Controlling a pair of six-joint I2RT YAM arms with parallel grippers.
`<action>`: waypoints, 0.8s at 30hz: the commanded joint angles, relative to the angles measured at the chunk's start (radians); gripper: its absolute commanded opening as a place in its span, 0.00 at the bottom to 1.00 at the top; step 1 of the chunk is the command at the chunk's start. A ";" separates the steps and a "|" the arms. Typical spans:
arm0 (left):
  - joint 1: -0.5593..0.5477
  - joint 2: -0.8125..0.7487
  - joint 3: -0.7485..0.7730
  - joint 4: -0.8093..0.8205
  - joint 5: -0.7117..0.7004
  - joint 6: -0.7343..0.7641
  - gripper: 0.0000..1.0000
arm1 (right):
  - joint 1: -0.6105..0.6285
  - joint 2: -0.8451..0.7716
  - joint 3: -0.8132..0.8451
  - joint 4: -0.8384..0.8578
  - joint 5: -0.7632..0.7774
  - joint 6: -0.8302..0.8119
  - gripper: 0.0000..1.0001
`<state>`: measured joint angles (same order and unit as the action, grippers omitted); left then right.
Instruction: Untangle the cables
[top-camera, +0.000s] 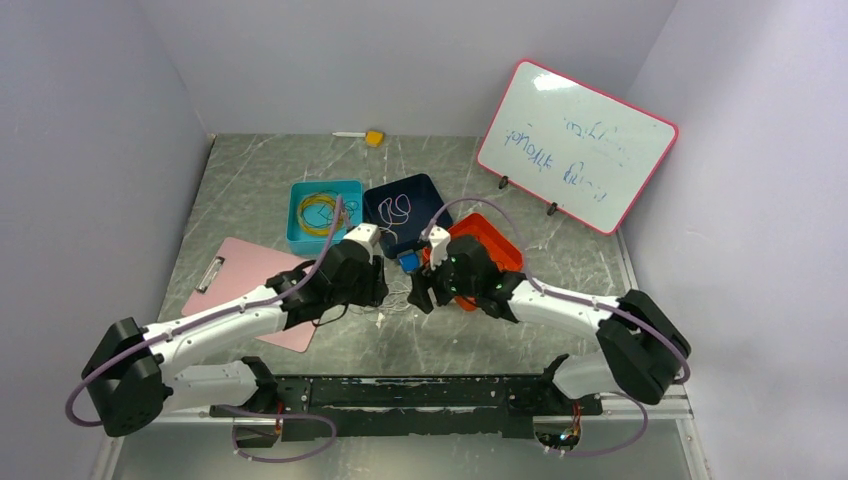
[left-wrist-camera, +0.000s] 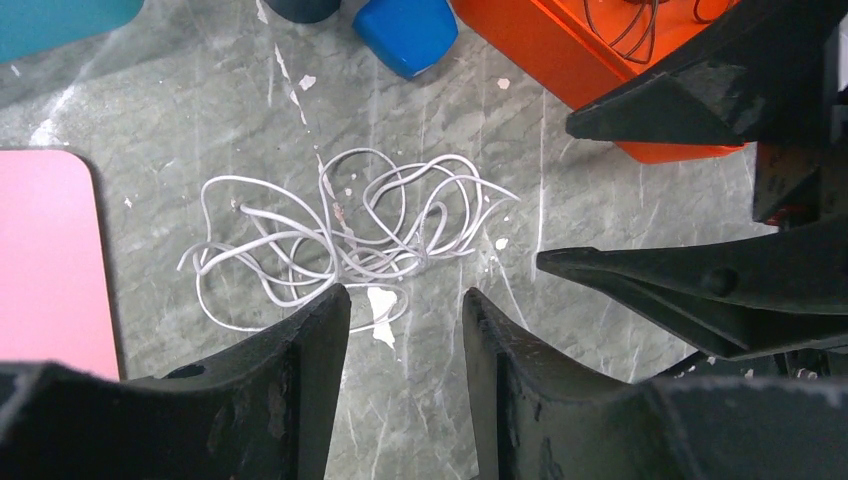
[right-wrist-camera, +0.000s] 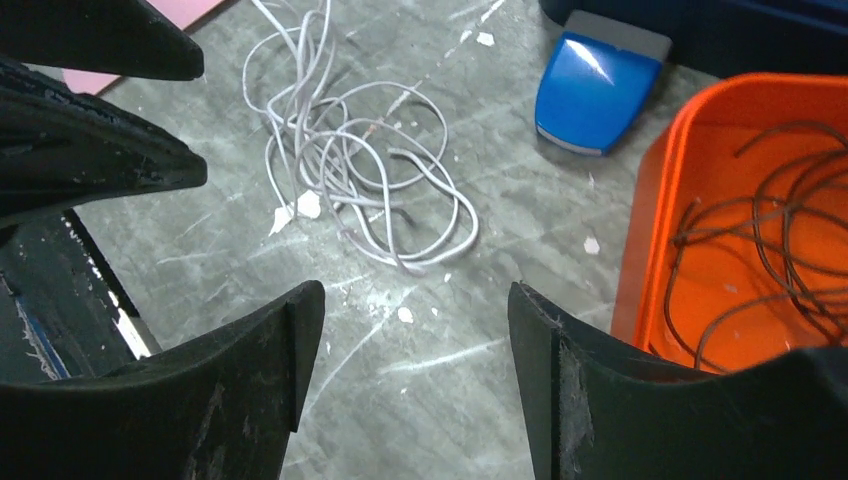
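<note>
Left hand (left-wrist-camera: 405, 295) partly open, right hand (right-wrist-camera: 415, 288) open wider, both empty, hover above tangled white cables (left-wrist-camera: 350, 235) lying untouched at centre frame on the grey surface (left-wrist-camera: 150, 150).

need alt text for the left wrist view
A loose tangle of thin white cables lies on a grey marbled table, just ahead of the open, empty left fingers. The right fingers reach in from the right, near an orange tray.

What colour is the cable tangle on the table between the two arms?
White. The cable tangle shows best in the left wrist view.
</note>
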<state>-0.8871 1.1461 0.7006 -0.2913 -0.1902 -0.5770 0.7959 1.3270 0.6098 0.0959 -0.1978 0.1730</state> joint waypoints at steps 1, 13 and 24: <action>-0.001 -0.035 -0.017 0.007 -0.035 -0.032 0.51 | -0.003 0.067 0.054 0.072 -0.081 -0.064 0.71; -0.001 -0.117 -0.056 0.061 -0.060 -0.025 0.54 | -0.002 0.253 0.129 0.212 -0.077 -0.038 0.49; -0.002 -0.162 -0.187 0.315 -0.078 0.001 0.74 | -0.003 0.198 0.139 0.140 -0.097 0.010 0.02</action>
<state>-0.8871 0.9924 0.5537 -0.1326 -0.2295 -0.5907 0.7956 1.5772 0.7311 0.2600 -0.2817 0.1467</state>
